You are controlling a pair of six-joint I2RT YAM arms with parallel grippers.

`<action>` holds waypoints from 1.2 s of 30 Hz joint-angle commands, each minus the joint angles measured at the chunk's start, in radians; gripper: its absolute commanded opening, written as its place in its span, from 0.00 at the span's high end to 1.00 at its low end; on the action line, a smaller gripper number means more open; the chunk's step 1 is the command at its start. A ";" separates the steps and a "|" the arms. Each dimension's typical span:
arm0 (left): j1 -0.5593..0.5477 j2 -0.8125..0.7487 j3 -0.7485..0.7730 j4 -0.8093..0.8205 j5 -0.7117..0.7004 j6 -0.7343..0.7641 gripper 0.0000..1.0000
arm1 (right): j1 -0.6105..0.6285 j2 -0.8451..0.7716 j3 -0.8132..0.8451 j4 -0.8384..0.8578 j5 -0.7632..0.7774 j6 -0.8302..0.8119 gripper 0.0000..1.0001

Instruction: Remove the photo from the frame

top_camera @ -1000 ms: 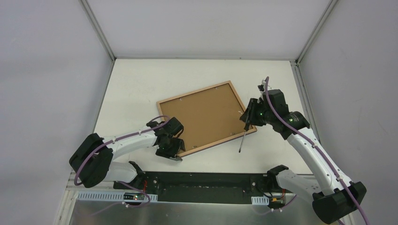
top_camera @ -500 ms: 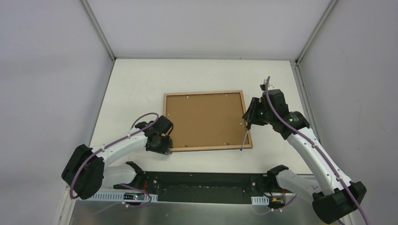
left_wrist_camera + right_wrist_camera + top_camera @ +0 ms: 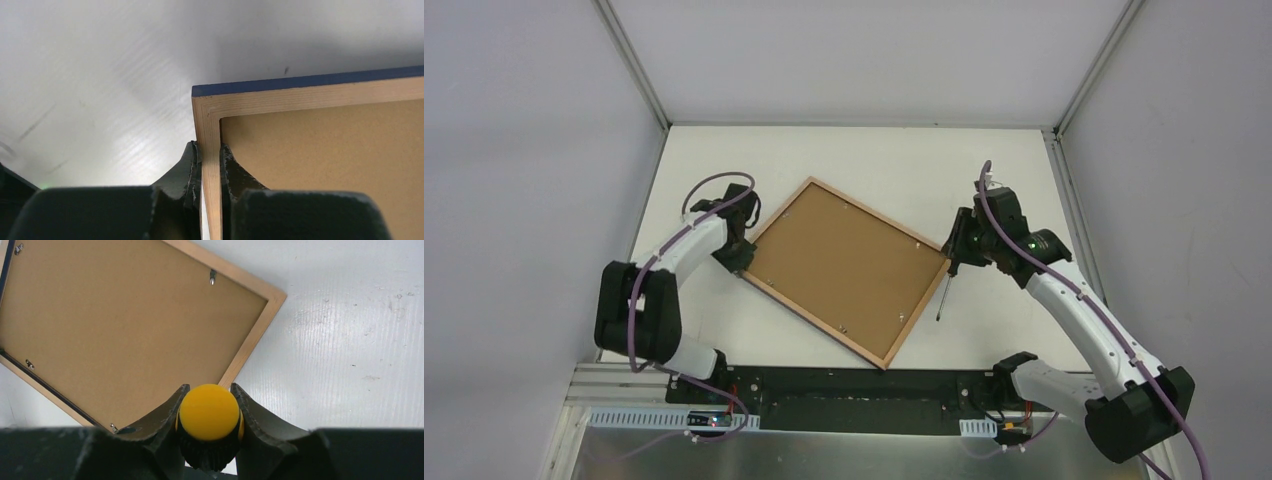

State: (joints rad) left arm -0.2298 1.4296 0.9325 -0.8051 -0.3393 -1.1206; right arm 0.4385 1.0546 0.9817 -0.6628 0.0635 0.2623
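Where grey walls (image 3: pixel 524 150) enclose it, the table (image 3: pixel 874 150) (white) bears the frame (image 3: pixel 844 265).

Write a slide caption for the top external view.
The left gripper clamps one corner of the back-up frame; the right gripper holds a screwdriver beside the opposite corner.

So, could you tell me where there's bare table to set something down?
Widest: the far table strip between the frame and back wall. Smaller: near-left, between frame and base rail. Crowded at the left claw and around the right claw and its screwdriver.
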 commanded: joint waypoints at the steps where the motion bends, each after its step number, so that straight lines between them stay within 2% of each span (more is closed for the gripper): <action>1: 0.093 0.113 0.077 -0.067 -0.007 0.299 1.00 | 0.005 0.005 0.040 0.016 0.008 0.022 1.00; 3: 0.133 0.164 0.112 -0.067 0.068 0.296 1.00 | 0.006 0.005 0.038 0.013 0.011 0.022 1.00; 4: 0.149 0.188 0.124 -0.067 0.092 0.289 0.97 | 0.006 0.005 0.038 0.011 0.011 0.023 1.00; 5: 0.158 0.206 0.135 -0.065 0.114 0.281 0.90 | 0.006 0.003 0.037 0.011 0.009 0.022 1.00; 9: 0.167 0.229 0.168 -0.064 0.177 0.240 0.42 | 0.006 0.005 0.045 0.000 -0.009 0.019 1.00; 12: 0.165 0.162 0.135 -0.044 0.240 0.196 0.21 | 0.006 0.015 0.067 -0.018 -0.025 0.005 1.00; 13: 0.165 0.128 0.111 -0.032 0.286 0.185 0.19 | 0.007 0.017 0.072 -0.020 -0.027 -0.005 1.00; 18: 0.154 -0.057 -0.035 0.052 0.503 0.139 0.12 | 0.021 0.021 0.074 -0.012 -0.024 -0.008 1.00; 23: 0.080 -0.258 -0.179 0.132 0.626 0.006 0.14 | 0.027 0.016 0.043 0.014 -0.039 0.001 1.00; 26: -0.073 -0.328 -0.203 0.140 0.581 -0.092 0.14 | 0.030 0.013 0.029 0.025 -0.042 0.002 1.00; 30: -0.255 -0.360 -0.265 0.166 0.501 -0.300 0.16 | 0.033 0.012 0.025 0.031 -0.047 0.010 1.00; 36: -0.397 -0.361 -0.378 0.277 0.393 -0.467 0.27 | 0.037 0.009 0.019 0.029 -0.054 0.023 1.00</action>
State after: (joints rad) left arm -0.5758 1.0733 0.6136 -0.5976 0.1539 -1.3994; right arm 0.4679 1.0760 1.0039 -0.6643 0.0284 0.2687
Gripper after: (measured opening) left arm 0.766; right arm 0.359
